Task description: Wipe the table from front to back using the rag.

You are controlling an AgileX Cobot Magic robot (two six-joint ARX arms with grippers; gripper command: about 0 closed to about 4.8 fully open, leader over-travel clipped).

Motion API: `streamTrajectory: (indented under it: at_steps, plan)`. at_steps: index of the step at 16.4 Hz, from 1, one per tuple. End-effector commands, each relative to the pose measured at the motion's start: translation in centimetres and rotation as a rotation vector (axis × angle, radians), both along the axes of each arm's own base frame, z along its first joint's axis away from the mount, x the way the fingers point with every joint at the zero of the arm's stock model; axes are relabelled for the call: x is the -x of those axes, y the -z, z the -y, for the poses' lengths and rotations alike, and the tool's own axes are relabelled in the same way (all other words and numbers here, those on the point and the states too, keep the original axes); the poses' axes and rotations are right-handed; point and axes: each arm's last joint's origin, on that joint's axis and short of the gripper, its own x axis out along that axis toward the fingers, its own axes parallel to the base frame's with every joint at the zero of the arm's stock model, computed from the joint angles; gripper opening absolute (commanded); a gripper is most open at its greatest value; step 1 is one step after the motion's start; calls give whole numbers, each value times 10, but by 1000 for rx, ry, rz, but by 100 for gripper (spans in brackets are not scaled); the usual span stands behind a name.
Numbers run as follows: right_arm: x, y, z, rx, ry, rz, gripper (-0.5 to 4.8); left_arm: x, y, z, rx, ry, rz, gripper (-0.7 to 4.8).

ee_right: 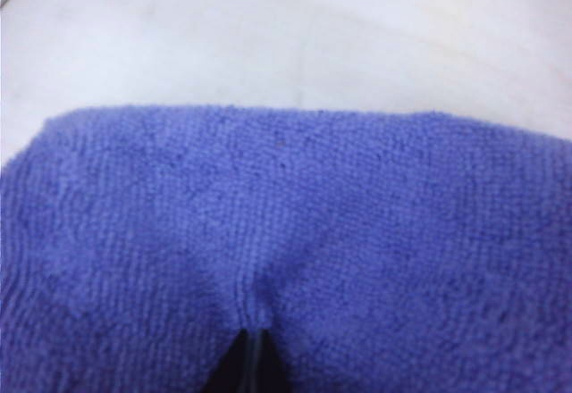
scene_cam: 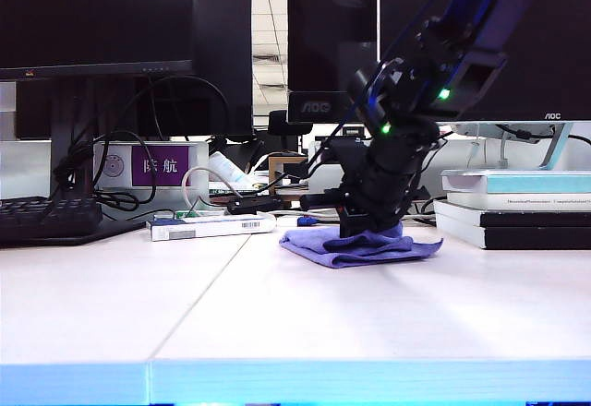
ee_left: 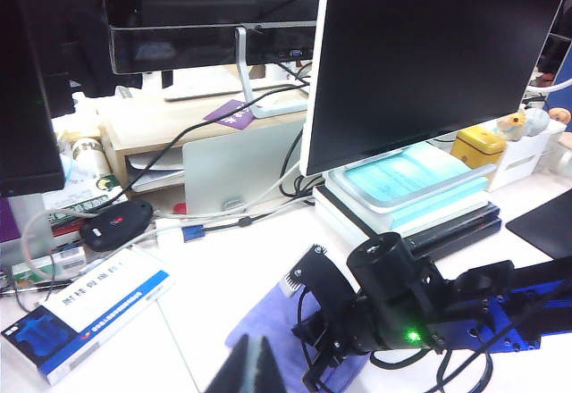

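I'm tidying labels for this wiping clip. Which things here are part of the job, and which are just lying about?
Part of the job:
- rag, pinched in the shut right gripper
- table

Lying about:
- monitors
- keyboard
- blue-and-white box
- stacked books
- left gripper, hanging idle above the desk

The right gripper (scene_cam: 369,224) presses into the rag (scene_cam: 362,245), its jaws' tips buried in the cloth; in the right wrist view only a dark sliver (ee_right: 248,366) shows, cut by the edge. The left gripper (ee_left: 250,366) is a blurred dark shape, its jaws unreadable. The rag overruns that close view
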Motion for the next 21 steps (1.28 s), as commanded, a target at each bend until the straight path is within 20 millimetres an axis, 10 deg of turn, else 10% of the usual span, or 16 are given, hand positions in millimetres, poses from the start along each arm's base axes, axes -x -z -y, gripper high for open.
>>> streamTrajectory:
  at_steps: [1,8,21]
  plan:
    - [7,-3,2,-17,-11,5,-6,1,-3,0,4,1,16,-4]
    - [65,13,-23,-12,-72,-50,-6,1,-3,0,4,1,15,-4]
    - [160,1,-7,-1,-88,-51,-6,1,-2,0,3,6,14,-4]
